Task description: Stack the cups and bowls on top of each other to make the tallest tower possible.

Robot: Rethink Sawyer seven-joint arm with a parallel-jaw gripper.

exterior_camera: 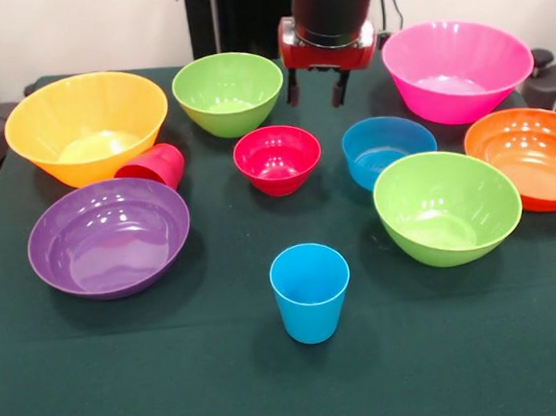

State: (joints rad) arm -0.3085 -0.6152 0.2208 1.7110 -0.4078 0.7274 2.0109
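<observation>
The sky-blue cup (311, 291) stands upright alone at the front centre of the table. The red cup (153, 166) lies on its side between the yellow-orange bowl (87, 125) and the purple bowl (109, 235). The small red bowl (277, 158) and small blue bowl (388, 149) sit mid-table. One lime green bowl (228, 91) is at the back, the other (447, 205) at the right front. The pink bowl (458, 69) and orange bowl (532, 156) are at the right. My gripper (318, 88) hangs open and empty above the table between the back green bowl and the pink bowl. No tower stands.
The dark green cloth (175, 370) covers the table. The robot pedestal (234, 14) stands behind the bowls at the far side. Dark items (552, 76) sit off the table's right edge.
</observation>
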